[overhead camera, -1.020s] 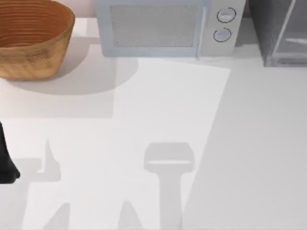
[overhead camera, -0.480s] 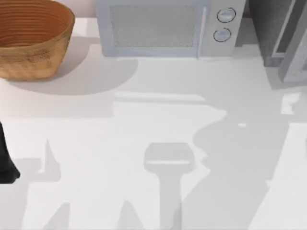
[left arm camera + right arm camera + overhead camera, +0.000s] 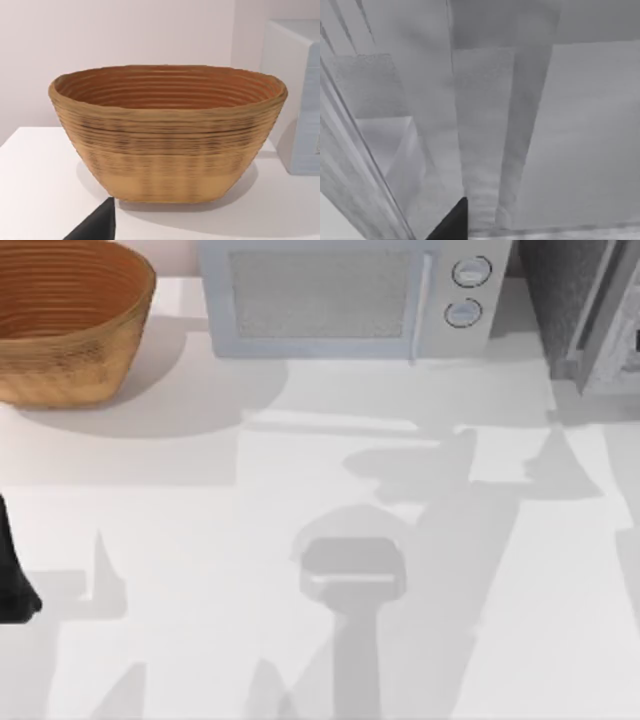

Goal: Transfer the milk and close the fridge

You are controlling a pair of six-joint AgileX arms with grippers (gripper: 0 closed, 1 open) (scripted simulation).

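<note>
You are on the closing step: the fridge [image 3: 585, 310] stands at the bench's [image 3: 300, 490] far right corner with its door [image 3: 612, 330] seemingly near shut, so press it flush with the right end effector, whose fingers I cannot tell, the left arm [image 3: 12, 575] parked at the left edge, milk unseen.

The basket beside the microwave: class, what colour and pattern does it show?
The basket is tan-orange with ribbed horizontal bands, clearest in the left wrist view.

Light: bright, even, from above.
Shadows: soft grey shapes across the desk [image 3: 200, 540]; a broad one beside the basket [image 3: 60, 320].
Glare: none seen.
</note>
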